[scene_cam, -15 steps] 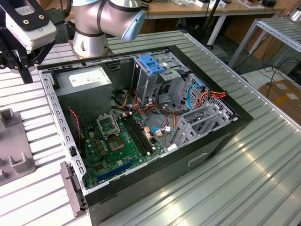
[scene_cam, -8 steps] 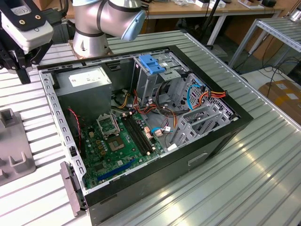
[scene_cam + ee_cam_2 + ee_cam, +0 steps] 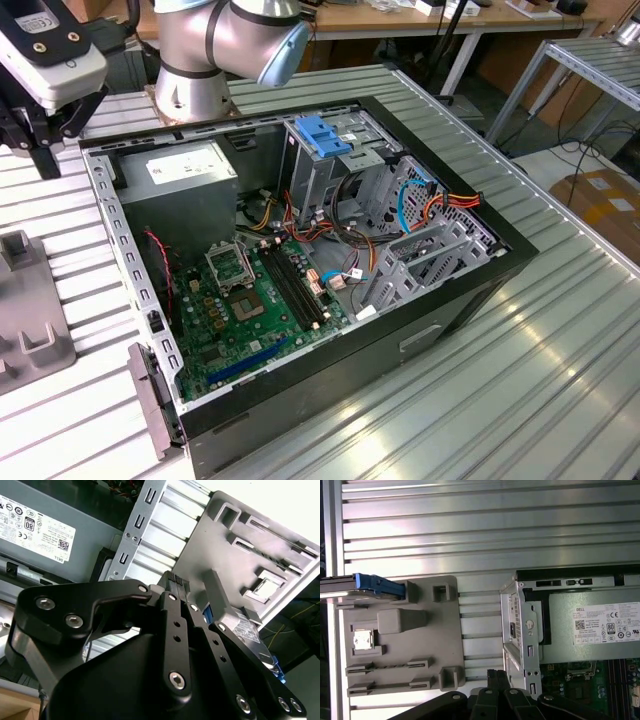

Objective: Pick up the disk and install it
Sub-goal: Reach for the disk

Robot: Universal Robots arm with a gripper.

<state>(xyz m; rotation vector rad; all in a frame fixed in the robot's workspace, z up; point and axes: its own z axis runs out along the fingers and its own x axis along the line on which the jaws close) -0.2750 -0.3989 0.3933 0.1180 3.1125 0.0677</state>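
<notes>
Grey plastic forms the holder [image 3: 400, 640], a flat plate with raised slots that is laid on the ribbed metal table [image 3: 485, 525] just beside the open case [image 3: 520, 630]. The disk [image 3: 365, 586] is stood on edge in a slot at one corner of the holder, on the side away from the case. In the first wrist view only its thin edge and a blue rail [image 3: 382, 586] are seen, and its outer end is cut off by the frame.

In the second wrist view a labelled grey face with a spot of blue at the holder's edge is taken for the same disk [image 3: 246, 631]. Most of it is hidden behind the black fingers [image 3: 175, 630].

The gripper [image 3: 177, 580] is closed, its two pads pressed together with nothing held between them. In both wrist views its tips are seen against the strip between holder and case, apart from the disk. The gripper is well above the holder.

In the exterior view the holder [image 3: 30, 310] is cut off by the frame edge. Above it, dark gripper links under a white housing [image 3: 45, 55] are hard to make out. The power supply [image 3: 180, 180] is seated in the case corner nearest the holder.
</notes>
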